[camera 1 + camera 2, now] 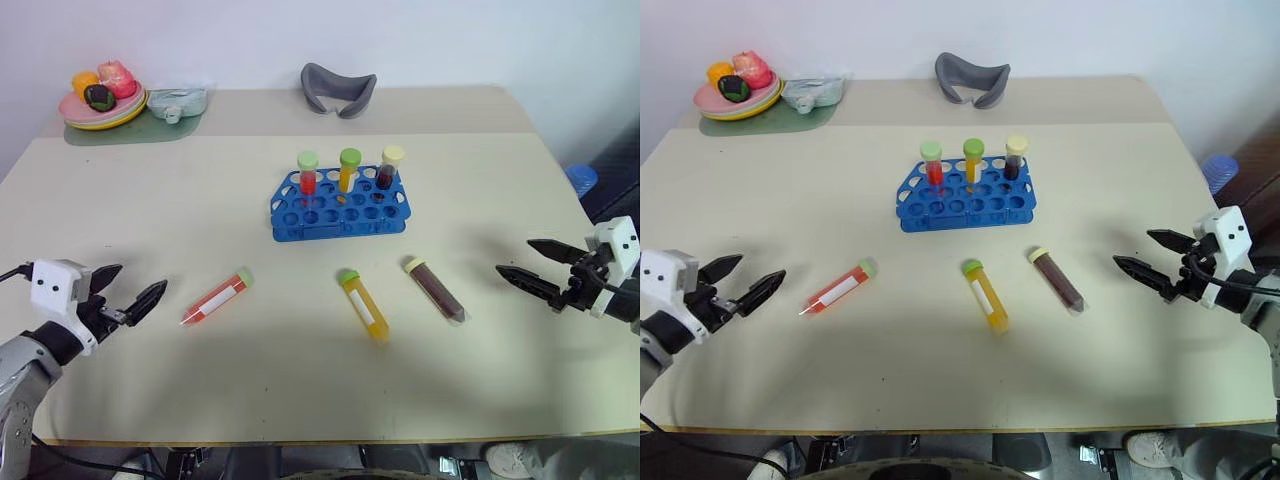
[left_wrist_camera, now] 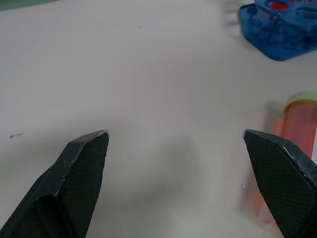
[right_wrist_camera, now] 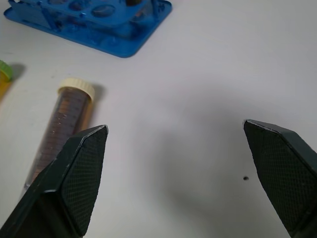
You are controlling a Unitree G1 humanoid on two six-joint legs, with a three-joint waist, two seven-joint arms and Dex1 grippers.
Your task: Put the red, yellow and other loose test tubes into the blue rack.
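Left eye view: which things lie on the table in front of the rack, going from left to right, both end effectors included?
Left end effector → red tube → yellow-orange tube → dark brown tube → right end effector.

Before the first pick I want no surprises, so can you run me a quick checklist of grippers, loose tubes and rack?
1. Left gripper open and empty: ok.
2. Right gripper open and empty: ok.
3. Three loose tubes lying flat on the table, apart from each other: red tube, yellow tube, brown tube: ok.
4. Blue rack upright with free holes in its front rows; three capped tubes already stand in the back row: ok.
5. Nearest targets: red tube lies closest to the left gripper, brown tube to the right: ok.
6. Caps fully tight: cannot tell.
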